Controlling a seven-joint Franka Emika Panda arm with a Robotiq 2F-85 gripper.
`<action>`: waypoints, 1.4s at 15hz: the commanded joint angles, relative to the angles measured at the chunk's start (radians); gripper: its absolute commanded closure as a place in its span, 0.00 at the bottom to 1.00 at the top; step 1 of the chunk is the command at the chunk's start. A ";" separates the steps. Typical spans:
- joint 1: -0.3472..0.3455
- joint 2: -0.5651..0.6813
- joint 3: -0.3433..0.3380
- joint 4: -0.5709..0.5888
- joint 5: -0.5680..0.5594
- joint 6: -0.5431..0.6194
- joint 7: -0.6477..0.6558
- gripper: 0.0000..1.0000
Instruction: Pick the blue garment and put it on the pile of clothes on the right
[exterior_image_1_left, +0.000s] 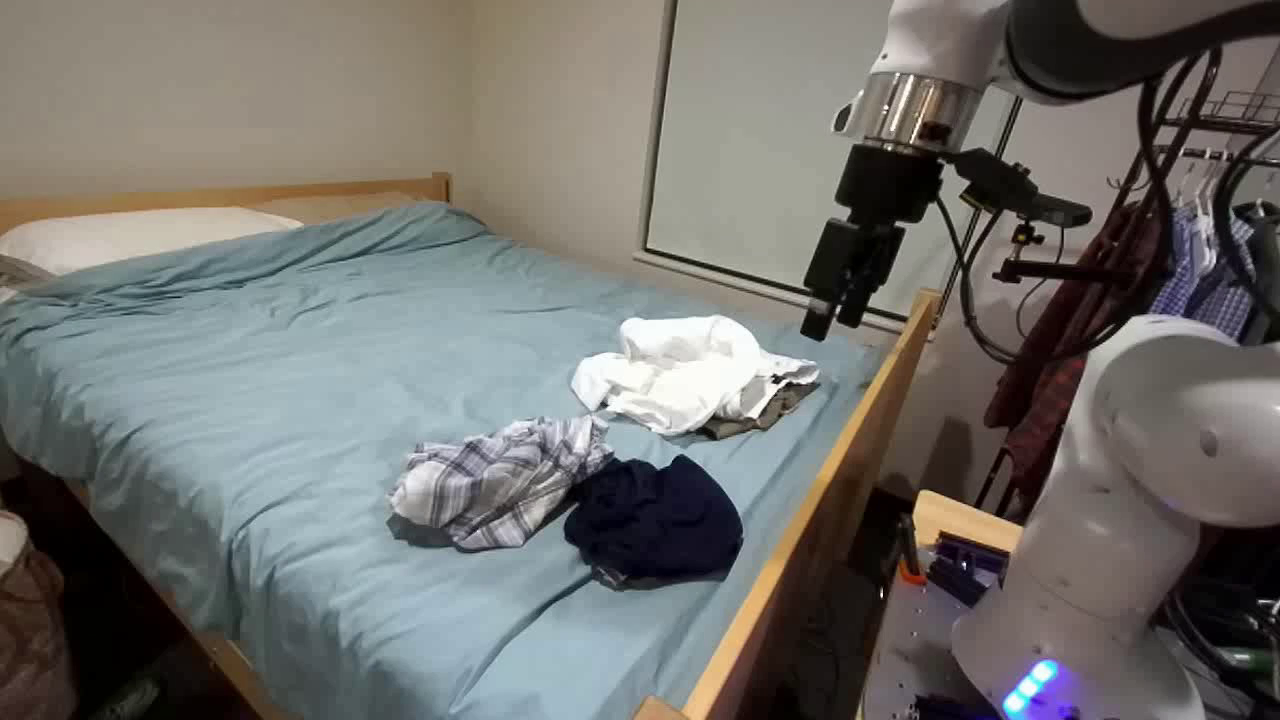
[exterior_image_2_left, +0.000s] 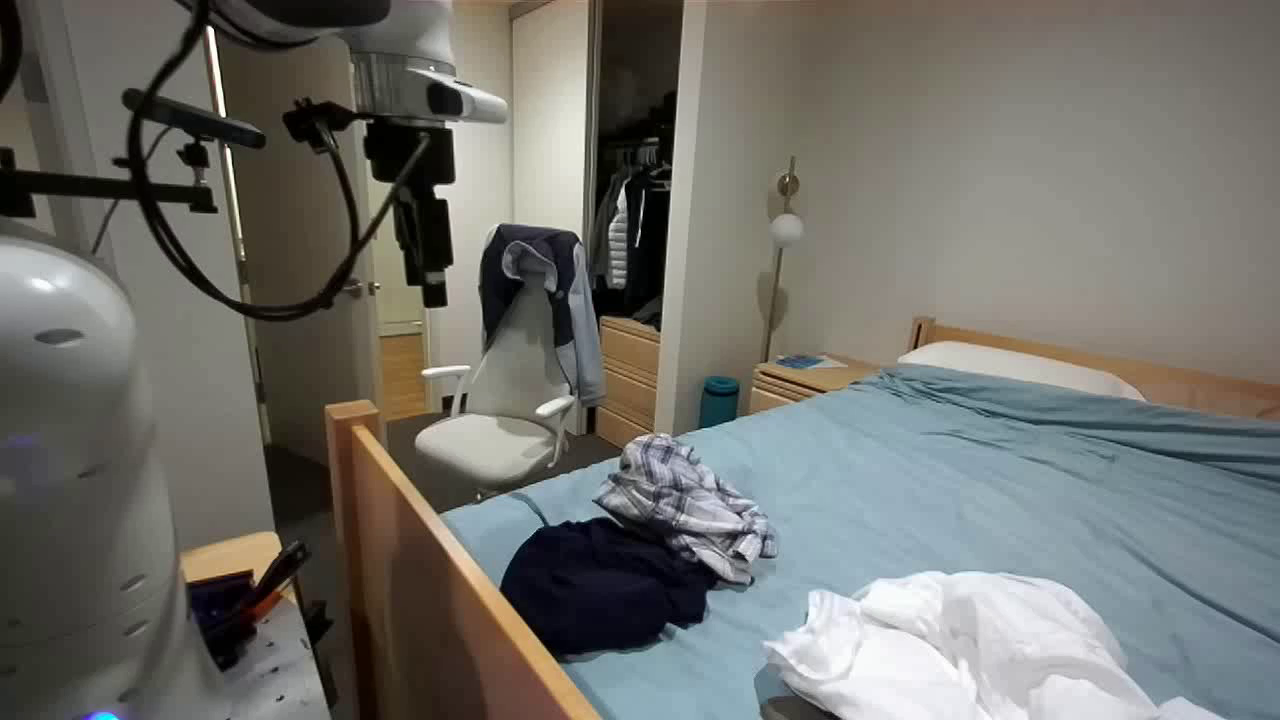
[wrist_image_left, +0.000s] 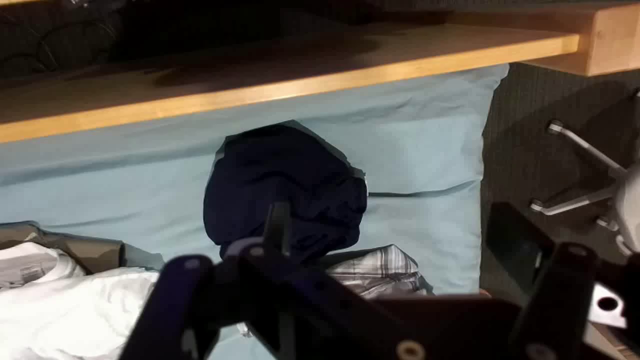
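The blue garment (exterior_image_1_left: 655, 520) is a crumpled dark navy heap on the bed near the footboard. It also shows in an exterior view (exterior_image_2_left: 600, 585) and in the wrist view (wrist_image_left: 285, 175). A clothes pile (exterior_image_1_left: 690, 372), white on top with a brown garment under it, lies apart from it; the pile also shows in an exterior view (exterior_image_2_left: 960, 645) and at the left of the wrist view (wrist_image_left: 80, 310). My gripper (exterior_image_1_left: 833, 320) hangs high above the bed near the footboard, pointing down. In the wrist view the gripper (wrist_image_left: 400, 232) has its fingers wide apart, with nothing between them.
A grey plaid shirt (exterior_image_1_left: 505, 480) touches the blue garment on the bed. The wooden footboard (exterior_image_1_left: 820, 490) stands between the robot base and the bed (exterior_image_1_left: 300, 370). A white chair (exterior_image_2_left: 490, 445) with a jacket stands beyond the bed's corner.
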 joint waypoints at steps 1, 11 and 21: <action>-0.017 0.000 0.012 0.003 0.011 -0.004 -0.012 0.00; -0.005 0.507 0.116 0.015 0.046 0.571 0.038 0.00; -0.236 0.898 0.280 0.018 -0.278 1.009 0.321 0.00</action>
